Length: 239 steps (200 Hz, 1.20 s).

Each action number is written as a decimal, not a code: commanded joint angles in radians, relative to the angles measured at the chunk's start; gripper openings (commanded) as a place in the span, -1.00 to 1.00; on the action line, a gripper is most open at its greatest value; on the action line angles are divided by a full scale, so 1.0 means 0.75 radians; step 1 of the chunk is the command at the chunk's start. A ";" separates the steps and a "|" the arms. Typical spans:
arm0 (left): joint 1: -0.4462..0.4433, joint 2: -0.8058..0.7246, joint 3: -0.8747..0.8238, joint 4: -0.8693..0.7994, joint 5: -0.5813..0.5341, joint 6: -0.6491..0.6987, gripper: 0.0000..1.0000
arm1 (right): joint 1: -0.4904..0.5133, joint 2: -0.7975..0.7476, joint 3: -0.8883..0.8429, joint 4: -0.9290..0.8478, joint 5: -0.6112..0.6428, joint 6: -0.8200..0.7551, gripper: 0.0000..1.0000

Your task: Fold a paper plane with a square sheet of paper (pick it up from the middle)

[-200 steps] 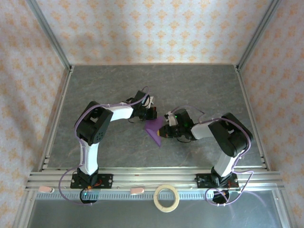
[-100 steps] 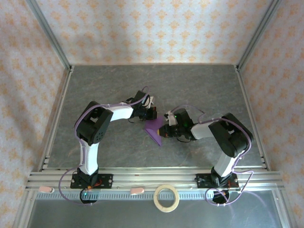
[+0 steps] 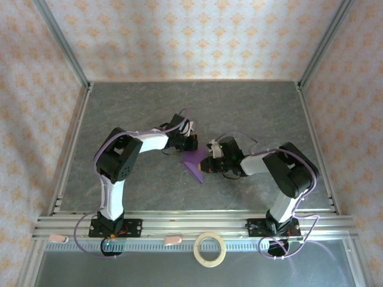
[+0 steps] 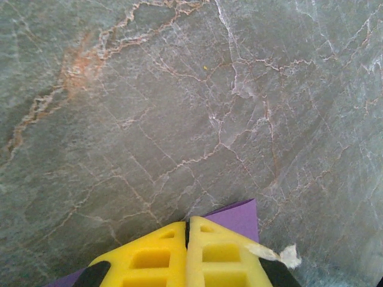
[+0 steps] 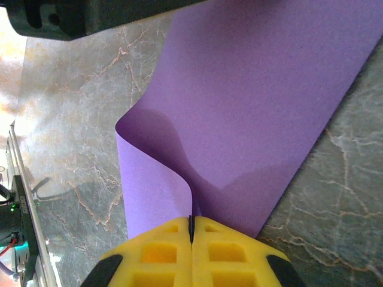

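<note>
Right pincer [image 5: 191, 222] nips the purple sheet [image 5: 257, 107]; tape ring [image 3: 210, 249] sits well apart.

Grey veined desk [image 3: 137, 107], paper at its middle.
The purple square sheet of paper [image 3: 194, 167] lies partly curled up off it; a tan tape ring [image 3: 210, 249] sits at the near edge.

Matt purple paper [image 5: 251, 101], seemingly stone tabletop [image 4: 179, 89]

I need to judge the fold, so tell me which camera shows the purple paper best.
Right wrist view: the purple paper spreads across the frame, its curled edge running into the shut right claw. The top external view gives a small purple shape between the arms; the left wrist view, a corner behind the left claw.
</note>
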 commanded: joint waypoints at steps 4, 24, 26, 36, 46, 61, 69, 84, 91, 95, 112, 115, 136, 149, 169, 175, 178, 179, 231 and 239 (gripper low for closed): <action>-0.006 0.005 -0.007 -0.126 -0.089 0.003 -1.00 | 0.002 -0.007 -0.013 -0.027 0.017 -0.030 -1.00; -0.005 0.004 -0.021 -0.119 -0.091 -0.003 -1.00 | 0.001 -0.025 -0.012 -0.024 -0.022 -0.025 -1.00; -0.005 0.005 -0.023 -0.117 -0.091 -0.003 -1.00 | 0.001 -0.026 -0.012 -0.023 -0.030 -0.023 -1.00; -0.004 0.005 -0.029 -0.113 -0.091 -0.005 -1.00 | 0.001 -0.038 -0.012 -0.021 -0.040 -0.022 -1.00; -0.005 0.005 -0.032 -0.111 -0.090 -0.006 -1.00 | 0.002 -0.046 -0.009 -0.024 -0.035 -0.021 -1.00; -0.005 0.006 -0.032 -0.112 -0.092 -0.006 -1.00 | 0.001 -0.047 -0.005 -0.031 -0.045 -0.022 -1.00; -0.004 0.007 -0.030 -0.114 -0.093 -0.005 -1.00 | 0.001 -0.047 -0.005 -0.031 -0.047 -0.021 -1.00; -0.005 0.009 -0.026 -0.115 -0.092 -0.005 -1.00 | 0.001 -0.047 -0.008 -0.034 -0.023 -0.023 -1.00; -0.005 0.007 -0.025 -0.115 -0.092 -0.004 -1.00 | 0.000 -0.041 -0.009 -0.038 -0.004 -0.024 -1.00; -0.005 0.007 -0.026 -0.115 -0.091 -0.005 -1.00 | 0.001 -0.037 -0.007 -0.040 0.007 -0.025 -1.00; -0.004 0.006 -0.024 -0.115 -0.093 -0.003 -1.00 | 0.001 -0.012 0.005 -0.051 0.025 -0.029 -1.00; -0.004 0.007 -0.025 -0.115 -0.093 -0.003 -1.00 | 0.001 -0.007 0.005 -0.050 0.028 -0.029 -1.00; -0.005 0.007 -0.026 -0.115 -0.091 -0.003 -1.00 | 0.001 0.016 0.009 -0.052 0.057 -0.030 -1.00; -0.004 0.007 -0.026 -0.117 -0.091 -0.002 -1.00 | 0.001 0.027 0.006 -0.056 0.059 -0.032 -1.00; -0.004 0.007 -0.020 -0.114 -0.086 -0.005 -1.00 | 0.001 0.040 0.000 -0.051 0.059 -0.031 -1.00; -0.004 0.004 -0.015 -0.114 -0.086 -0.005 -1.00 | 0.001 0.041 -0.003 -0.051 0.058 -0.031 -1.00; -0.005 0.002 -0.014 -0.112 -0.086 -0.005 -1.00 | 0.001 0.041 -0.004 -0.051 0.058 -0.030 -1.00; -0.005 0.001 -0.014 -0.110 -0.086 -0.006 -1.00 | 0.001 0.041 -0.004 -0.051 0.059 -0.030 -1.00; -0.003 -0.208 0.058 -0.049 -0.094 -0.058 -0.58 | 0.001 0.057 -0.013 -0.051 0.084 -0.015 -1.00; 0.000 -0.254 0.049 -0.037 -0.110 -0.076 -0.57 | 0.001 0.065 -0.016 -0.047 0.085 -0.010 -1.00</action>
